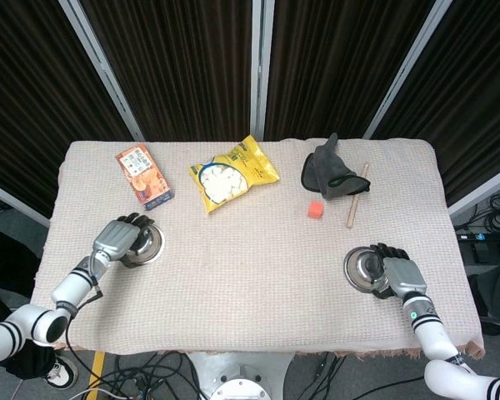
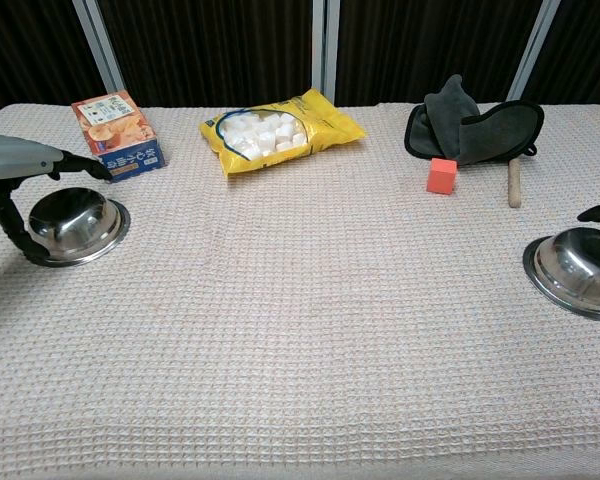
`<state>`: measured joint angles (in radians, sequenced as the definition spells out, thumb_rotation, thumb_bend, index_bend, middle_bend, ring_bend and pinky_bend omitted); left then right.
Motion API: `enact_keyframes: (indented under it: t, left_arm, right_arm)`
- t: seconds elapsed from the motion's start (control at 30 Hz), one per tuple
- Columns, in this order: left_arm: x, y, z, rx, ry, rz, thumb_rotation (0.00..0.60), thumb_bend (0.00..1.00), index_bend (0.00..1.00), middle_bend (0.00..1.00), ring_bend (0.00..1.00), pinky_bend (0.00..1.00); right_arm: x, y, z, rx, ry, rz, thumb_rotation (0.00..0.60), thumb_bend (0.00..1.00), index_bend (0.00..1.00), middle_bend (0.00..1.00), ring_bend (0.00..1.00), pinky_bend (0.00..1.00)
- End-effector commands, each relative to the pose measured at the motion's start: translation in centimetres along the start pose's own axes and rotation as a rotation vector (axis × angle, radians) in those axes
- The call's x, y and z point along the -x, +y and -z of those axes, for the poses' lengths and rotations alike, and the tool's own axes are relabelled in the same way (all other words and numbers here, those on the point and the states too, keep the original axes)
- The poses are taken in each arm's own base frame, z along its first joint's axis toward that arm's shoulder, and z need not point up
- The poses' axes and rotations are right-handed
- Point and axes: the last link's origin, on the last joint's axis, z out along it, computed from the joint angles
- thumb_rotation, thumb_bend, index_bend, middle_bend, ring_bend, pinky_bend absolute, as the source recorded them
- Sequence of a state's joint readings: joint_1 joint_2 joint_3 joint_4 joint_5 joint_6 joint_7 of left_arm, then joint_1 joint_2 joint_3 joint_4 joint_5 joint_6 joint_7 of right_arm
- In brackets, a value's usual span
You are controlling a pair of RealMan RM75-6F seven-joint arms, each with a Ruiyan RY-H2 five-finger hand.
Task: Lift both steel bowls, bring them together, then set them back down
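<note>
Two hands closing on steel bowls, left hand (image 1: 117, 239) and right hand (image 1: 402, 275), over beige woven tablecloth (image 1: 250, 275) before dark curtains (image 1: 192, 58).

Bowls (image 1: 142, 242) — glossy steel; tablecloth (image 1: 250, 275) — waffle-weave.

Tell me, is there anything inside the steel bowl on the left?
The left steel bowl looks empty: only shiny metal shows. The left hand arches over its near rim, so that edge of the inside is hidden.

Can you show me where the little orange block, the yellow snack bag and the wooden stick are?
orange block (image 2: 441, 175), chest view, on its front face.
yellow snack bag (image 2: 280, 131), chest view, on the clear window in its middle.
wooden stick (image 2: 514, 184), chest view, on its near half.
</note>
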<state>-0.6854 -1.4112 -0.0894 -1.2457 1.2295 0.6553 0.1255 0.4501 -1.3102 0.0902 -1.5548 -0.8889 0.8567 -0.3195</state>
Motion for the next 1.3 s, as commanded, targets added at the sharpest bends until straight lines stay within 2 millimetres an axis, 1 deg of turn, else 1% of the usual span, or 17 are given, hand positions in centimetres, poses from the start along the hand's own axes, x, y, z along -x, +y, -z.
enact_keyframes:
  t: [0.03, 0.17, 0.23, 0.33, 0.37, 0.43, 0.47, 0.53, 0.63, 0.7, 0.83, 0.87, 0.93, 1.03, 1.07, 1.17, 1.3]
  left_arm:
    - [0.3, 0.0, -0.4, -0.009, -0.019, -0.006, 0.600, 0.03, 0.15, 0.10, 0.04, 0.21]
    - [0.7, -0.1, -1.2, -0.023, -0.052, -0.003, 0.600, 0.03, 0.17, 0.13, 0.07, 0.25]
    - [0.7, -0.2, -1.5, -0.031, -0.053, 0.000, 0.600, 0.04, 0.20, 0.16, 0.10, 0.29]
    - [0.7, -0.4, -2.0, -0.041, -0.050, 0.004, 0.600, 0.06, 0.27, 0.25, 0.19, 0.37]
    - [0.7, -0.4, -2.1, -0.043, -0.048, 0.003, 0.600, 0.07, 0.30, 0.28, 0.22, 0.39]
    - [0.7, -0.4, -2.2, -0.042, -0.040, 0.005, 0.600, 0.09, 0.35, 0.34, 0.28, 0.44]
    - [0.7, -0.3, -2.2, -0.040, -0.032, 0.010, 0.600, 0.10, 0.39, 0.37, 0.31, 0.47]
    - [0.7, -0.2, -1.9, -0.033, -0.015, 0.026, 0.600, 0.12, 0.44, 0.41, 0.36, 0.52]
    - [-0.1, 0.2, -1.2, -0.014, 0.056, 0.079, 0.600, 0.14, 0.48, 0.45, 0.41, 0.57]
    - [-1.2, 0.5, -0.3, 0.005, 0.136, 0.128, 0.600, 0.15, 0.49, 0.46, 0.42, 0.58]
    - [-4.0, 1.4, 1.6, 0.061, 0.334, 0.291, 0.600, 0.15, 0.49, 0.47, 0.44, 0.61]
    - [-4.8, 1.9, 2.1, 0.084, 0.404, 0.357, 0.600, 0.15, 0.49, 0.47, 0.45, 0.61]
    - [-5.8, 3.0, 2.7, 0.135, 0.493, 0.471, 0.600, 0.15, 0.50, 0.47, 0.45, 0.62]
    - [-6.9, 5.5, 3.3, 0.245, 0.584, 0.666, 0.600, 0.15, 0.50, 0.47, 0.45, 0.62]
    - [-7.1, 6.6, 3.5, 0.286, 0.605, 0.734, 0.600, 0.15, 0.50, 0.47, 0.45, 0.62]
    - [-7.3, 9.2, 3.7, 0.376, 0.639, 0.891, 0.600, 0.15, 0.50, 0.48, 0.46, 0.62]
    - [-7.5, 11.7, 3.6, 0.476, 0.613, 1.105, 0.600, 0.15, 0.50, 0.48, 0.47, 0.63]
  right_arm:
    - [0.1, 0.0, 0.0, -0.001, -0.008, 0.003, 0.600, 0.13, 0.00, 0.00, 0.00, 0.00]
    - [0.3, -0.2, -0.3, 0.000, -0.030, 0.000, 0.600, 0.13, 0.00, 0.00, 0.00, 0.00]
    - [0.2, -0.3, -0.4, 0.000, -0.032, -0.002, 0.600, 0.14, 0.00, 0.00, 0.00, 0.01]
    - [0.1, -0.4, -0.5, -0.001, -0.021, -0.002, 0.600, 0.17, 0.00, 0.05, 0.01, 0.11]
    - [0.0, -0.4, -0.5, 0.000, -0.018, -0.003, 0.600, 0.19, 0.01, 0.08, 0.03, 0.15]
    - [-0.2, -0.4, -0.7, 0.002, -0.001, -0.007, 0.600, 0.21, 0.08, 0.15, 0.09, 0.22]
    - [-0.3, -0.5, -0.8, 0.003, 0.011, -0.008, 0.600, 0.22, 0.14, 0.19, 0.13, 0.26]
    - [-0.3, -0.6, -0.9, 0.002, 0.030, -0.015, 0.600, 0.24, 0.25, 0.28, 0.21, 0.33]
    - [-0.5, -0.8, -0.8, -0.010, 0.090, -0.051, 0.600, 0.26, 0.38, 0.37, 0.30, 0.43]
    - [-1.0, -1.0, -0.6, -0.038, 0.143, -0.105, 0.600, 0.27, 0.43, 0.41, 0.33, 0.46]
    - [-2.8, -1.8, 0.2, -0.145, 0.270, -0.268, 0.600, 0.27, 0.46, 0.43, 0.35, 0.46]
    - [-3.5, -2.3, 0.4, -0.198, 0.326, -0.335, 0.600, 0.27, 0.46, 0.43, 0.35, 0.46]
    - [-4.4, -3.4, 0.5, -0.292, 0.403, -0.450, 0.600, 0.27, 0.46, 0.42, 0.35, 0.46]
    - [-5.3, -6.6, 0.3, -0.486, 0.482, -0.676, 0.600, 0.27, 0.46, 0.42, 0.35, 0.46]
    - [-5.5, -8.1, 0.1, -0.561, 0.496, -0.780, 0.600, 0.27, 0.46, 0.42, 0.35, 0.46]
    - [-5.5, -11.8, -0.6, -0.713, 0.456, -1.043, 0.600, 0.28, 0.46, 0.41, 0.35, 0.46]
    - [-5.0, -15.5, -1.6, -0.823, 0.341, -1.217, 0.600, 0.29, 0.46, 0.37, 0.33, 0.46]
